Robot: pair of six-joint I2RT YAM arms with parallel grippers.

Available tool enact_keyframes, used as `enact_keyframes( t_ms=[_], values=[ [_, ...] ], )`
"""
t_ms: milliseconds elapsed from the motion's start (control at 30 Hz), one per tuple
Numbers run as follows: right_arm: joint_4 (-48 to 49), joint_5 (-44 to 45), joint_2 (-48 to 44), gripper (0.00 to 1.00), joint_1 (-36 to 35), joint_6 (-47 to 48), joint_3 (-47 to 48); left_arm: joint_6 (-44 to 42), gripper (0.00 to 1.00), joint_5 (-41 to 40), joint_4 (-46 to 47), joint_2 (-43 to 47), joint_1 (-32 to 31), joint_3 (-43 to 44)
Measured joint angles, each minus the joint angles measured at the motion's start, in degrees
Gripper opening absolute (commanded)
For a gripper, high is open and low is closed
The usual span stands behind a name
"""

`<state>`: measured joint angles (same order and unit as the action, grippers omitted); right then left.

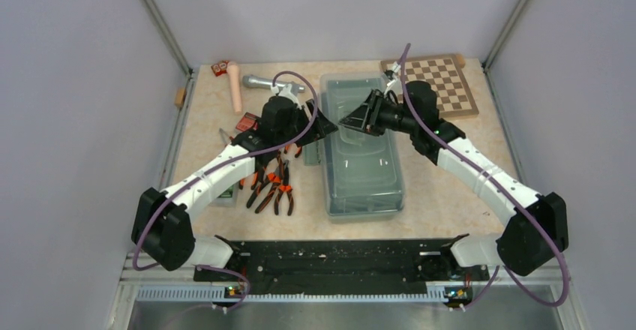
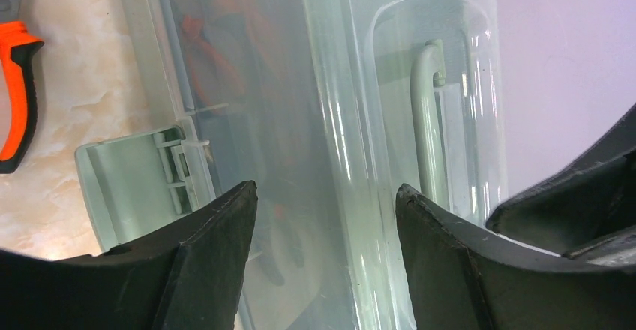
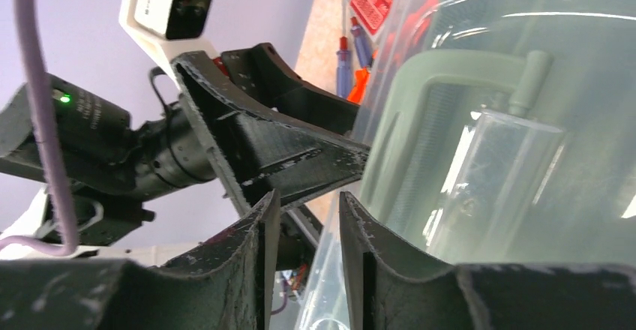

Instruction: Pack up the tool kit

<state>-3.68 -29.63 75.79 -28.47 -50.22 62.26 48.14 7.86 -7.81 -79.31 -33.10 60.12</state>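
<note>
Toolbox (image 1: 363,187) sits centre frame on the desk (image 1: 442,195). My left jaws stand wide open, empty, at its left edge. My right jaws are nearly closed at the lid (image 1: 367,157) rim; whether they grip it, I cannot tell.

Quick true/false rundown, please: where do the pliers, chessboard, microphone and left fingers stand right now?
1. The pliers lie on the table, left of the toolbox. True.
2. The chessboard sits at the far left corner. False: it is at the far right corner.
3. The left fingers are spread apart with nothing between them. True.
4. The microphone is inside the toolbox. False: it lies on the table, to the left of the box's far end.
</note>
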Motion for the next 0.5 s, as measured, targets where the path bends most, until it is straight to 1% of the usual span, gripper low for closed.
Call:
enact_keyframes(
  t_ms=[100,233,367,500],
  values=[
    [-2.4,1.6,-0.3,0.47,0.0,3.7,0.0,-0.2,0.73,0.2,0.0,-0.4,-0.2,0.2],
    [-5.9,4.3,-2.0,0.56,0.0,11.1,0.0,-0.4,0.75,0.3,-0.2,-1.6,-0.4,1.1],
    [-8.1,7.3,-5.1,0.59,-0.6,21.4,0.1,-0.9,0.79,0.2,-0.5,-2.5,-0.4,1.9],
    [-10.1,12.5,-7.4,0.59,-4.3,32.5,0.3,-1.4,0.83,0.3,-1.0,-3.2,-0.4,2.6]
  ],
)
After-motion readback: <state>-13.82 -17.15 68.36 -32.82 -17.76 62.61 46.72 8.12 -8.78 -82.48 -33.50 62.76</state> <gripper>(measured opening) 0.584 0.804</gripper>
